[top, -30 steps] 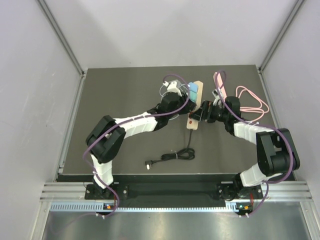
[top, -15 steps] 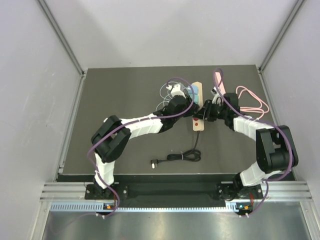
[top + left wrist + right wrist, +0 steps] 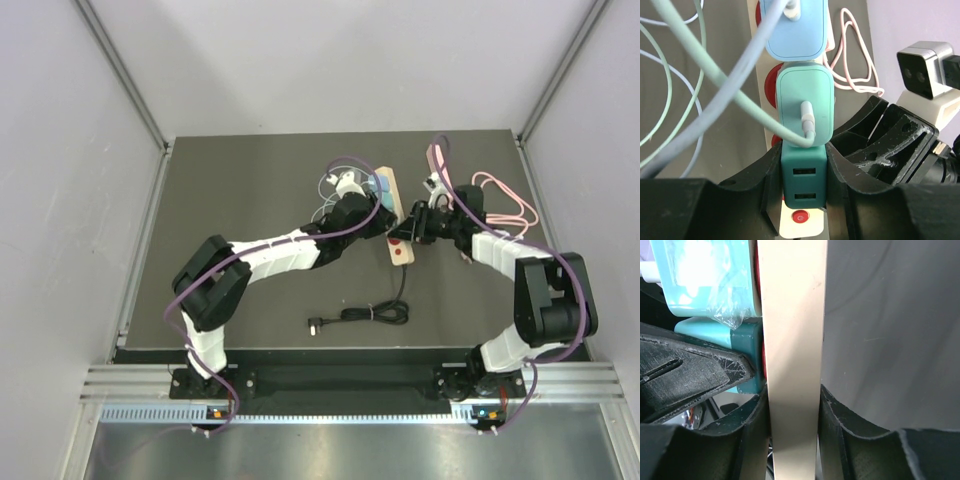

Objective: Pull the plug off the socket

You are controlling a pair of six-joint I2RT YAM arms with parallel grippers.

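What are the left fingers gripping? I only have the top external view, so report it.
Observer: The left fingers clamp the dark teal plug, the one nearest the strip's red switch.
Operator: Now report the right side.
Observer: The right fingers pinch the beige power strip across its thickness, one on the socket face and one on the back.

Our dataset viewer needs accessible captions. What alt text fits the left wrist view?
The left gripper clamps a dark teal plug seated in a beige power strip. Farther along sit a light teal charger and a pale blue charger, both trailing cables.
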